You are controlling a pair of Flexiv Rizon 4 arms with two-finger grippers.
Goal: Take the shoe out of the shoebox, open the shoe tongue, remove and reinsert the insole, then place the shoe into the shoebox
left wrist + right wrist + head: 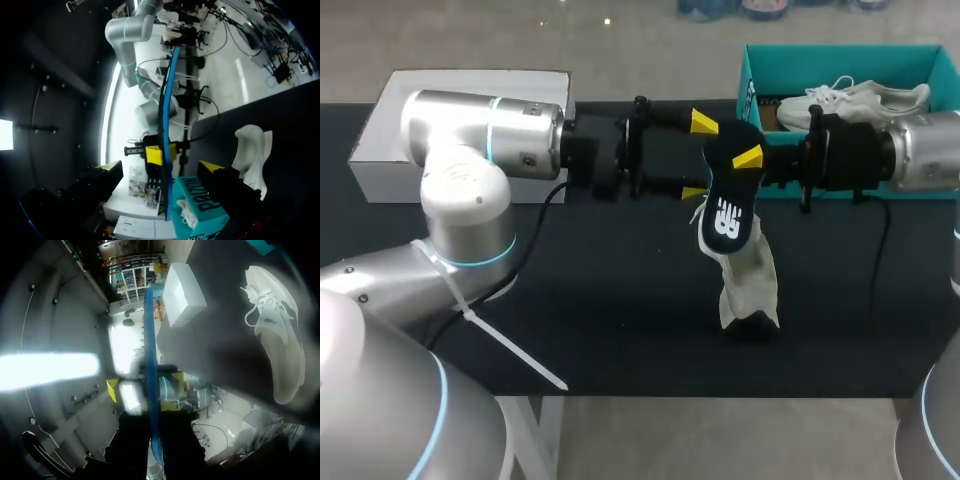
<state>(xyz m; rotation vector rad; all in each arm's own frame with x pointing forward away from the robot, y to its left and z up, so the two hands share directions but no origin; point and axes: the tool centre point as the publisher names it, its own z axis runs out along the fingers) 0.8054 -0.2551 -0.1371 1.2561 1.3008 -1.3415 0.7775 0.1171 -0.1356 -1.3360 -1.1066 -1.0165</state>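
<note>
The teal shoebox (pixel 840 62) behind the right gripper (pixel 742 160) holds a white shoe (pixel 855 100). That gripper clamps the dark insole (pixel 730 215). The insole's long axis points toward the table's near edge, between the spread fingers of the left gripper (pixel 699 157).

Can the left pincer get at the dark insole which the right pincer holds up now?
Probably yes. The left pincer is open, with one yellow-tipped finger on each side of the dark, blue-edged insole, and nothing stands between them. The right pincer grips it from the opposite side.
</note>
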